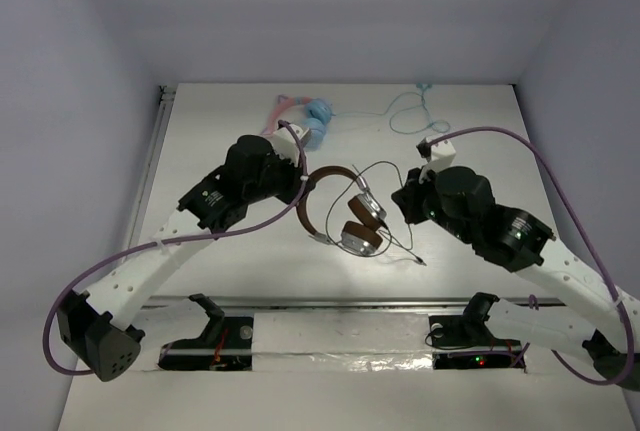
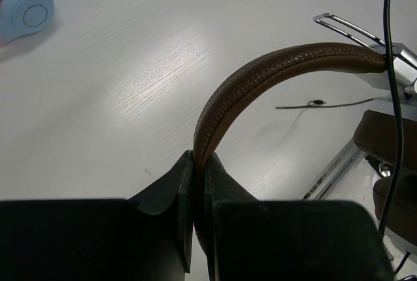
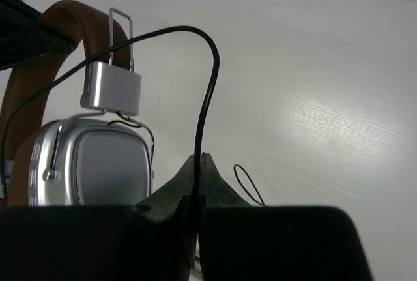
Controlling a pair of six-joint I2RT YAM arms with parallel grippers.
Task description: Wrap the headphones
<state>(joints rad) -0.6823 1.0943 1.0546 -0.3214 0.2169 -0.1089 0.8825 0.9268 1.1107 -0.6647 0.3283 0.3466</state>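
The headphones are held up above mid-table, with a brown headband, silver-grey ear cups and a thin black cable. My left gripper is shut on the headband at its left side. My right gripper is shut on the black cable, which arcs up from the jaws and over to the ear cup's silver bracket. In the top view the left gripper is left of the headphones and the right gripper is just right of them. The cable's end trails on the table.
Pink-and-blue cat-ear headphones lie at the back, their light blue cable trailing right. One blue cup shows in the left wrist view. A metal rail runs along the table's near edge.
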